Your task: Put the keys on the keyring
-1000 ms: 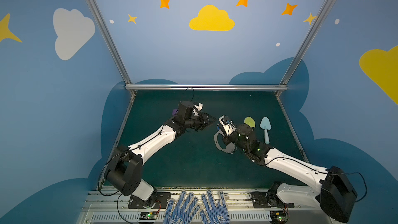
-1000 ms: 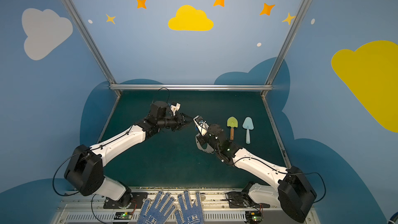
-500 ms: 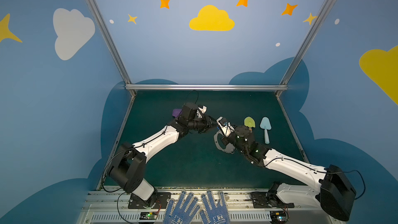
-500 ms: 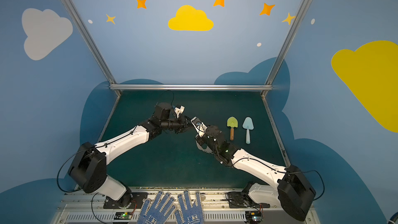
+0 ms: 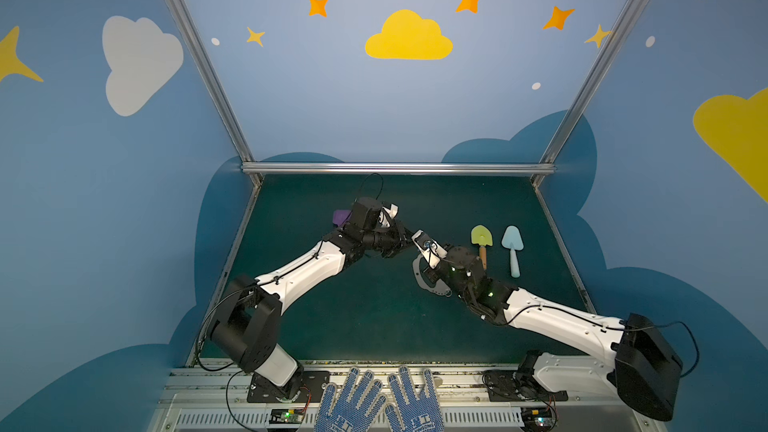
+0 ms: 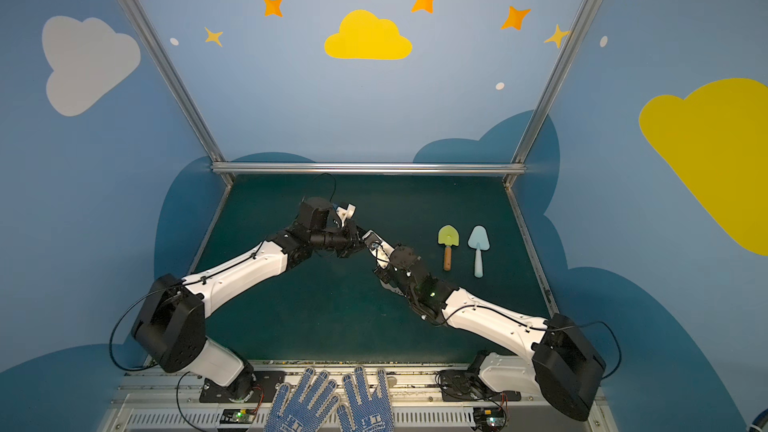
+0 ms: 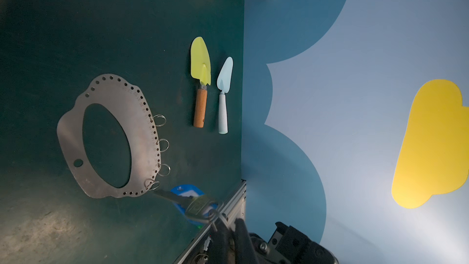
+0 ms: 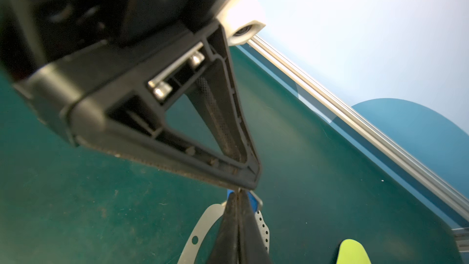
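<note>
Two arms are meeting just below centre in both top views, over the green mat (image 5: 374,326). The left gripper (image 8: 250,184) is showing both fingers drawn together at the tips. In the left wrist view, dark fingertips (image 7: 221,227) are pinching the small ring at the head of the keys (image 7: 194,203), which are one silver key and one blue tag hanging clear of the mat. The right gripper (image 8: 238,195) is also sitting with its fingers pressed together and its tips right at the blue tag; whether it is gripping anything I cannot tell. One keyring (image 7: 143,133) is lying flat on the mat, carrying four wire rings (image 7: 162,145) along one edge. The key's tip is pointing at the end ring and is not threaded on. In both top views the keyring is lying near centre, partly under the right arm. Two toy shovels are lying side by side to its right, one yellow-green shovel (image 5: 481,238) and one pale blue shovel (image 5: 511,238). Two dotted gloves (image 5: 374,405) are resting at the bottom edge.
</note>
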Controlling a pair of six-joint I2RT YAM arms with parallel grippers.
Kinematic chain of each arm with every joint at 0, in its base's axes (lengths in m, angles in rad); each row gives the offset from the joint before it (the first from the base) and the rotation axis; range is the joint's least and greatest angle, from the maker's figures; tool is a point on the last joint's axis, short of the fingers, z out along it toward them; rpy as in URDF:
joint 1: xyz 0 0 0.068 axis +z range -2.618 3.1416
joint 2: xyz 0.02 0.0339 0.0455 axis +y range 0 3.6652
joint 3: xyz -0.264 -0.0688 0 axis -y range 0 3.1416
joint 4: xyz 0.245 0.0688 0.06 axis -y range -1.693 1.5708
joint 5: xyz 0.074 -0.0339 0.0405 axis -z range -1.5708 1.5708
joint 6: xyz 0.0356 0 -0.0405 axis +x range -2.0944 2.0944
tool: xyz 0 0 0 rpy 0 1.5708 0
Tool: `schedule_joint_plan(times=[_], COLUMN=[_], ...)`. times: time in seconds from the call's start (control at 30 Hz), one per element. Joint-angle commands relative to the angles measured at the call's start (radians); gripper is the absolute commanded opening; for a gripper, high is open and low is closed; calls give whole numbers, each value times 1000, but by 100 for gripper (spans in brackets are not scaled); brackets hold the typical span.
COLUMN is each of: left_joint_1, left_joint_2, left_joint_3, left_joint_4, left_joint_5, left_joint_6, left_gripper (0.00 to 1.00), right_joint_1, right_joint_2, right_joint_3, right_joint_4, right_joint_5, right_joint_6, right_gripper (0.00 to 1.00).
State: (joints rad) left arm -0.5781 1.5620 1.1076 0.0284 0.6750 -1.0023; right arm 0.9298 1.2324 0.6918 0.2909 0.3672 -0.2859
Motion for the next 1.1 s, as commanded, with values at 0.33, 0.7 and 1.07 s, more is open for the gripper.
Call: schedule_joint_plan(times=[0.33, 0.7, 1.07], left_joint_1=[46, 110, 110], left_joint_2=[-3, 100, 157], left_joint_3=[36, 186, 301], left_joint_4=[-28, -304, -500], left_joint_5=[45, 156, 239], left_joint_6=[71, 223, 346], left_gripper=[4, 4, 4], right_joint_1=[-61, -421, -519], right_joint_2=[-96, -68, 151], right_joint_3=[23, 60, 29], right_joint_4=[-144, -167, 257], right_joint_5=[-44, -891, -1282], right_joint_6=[218, 724, 1034], right_gripper=[27, 27, 27])
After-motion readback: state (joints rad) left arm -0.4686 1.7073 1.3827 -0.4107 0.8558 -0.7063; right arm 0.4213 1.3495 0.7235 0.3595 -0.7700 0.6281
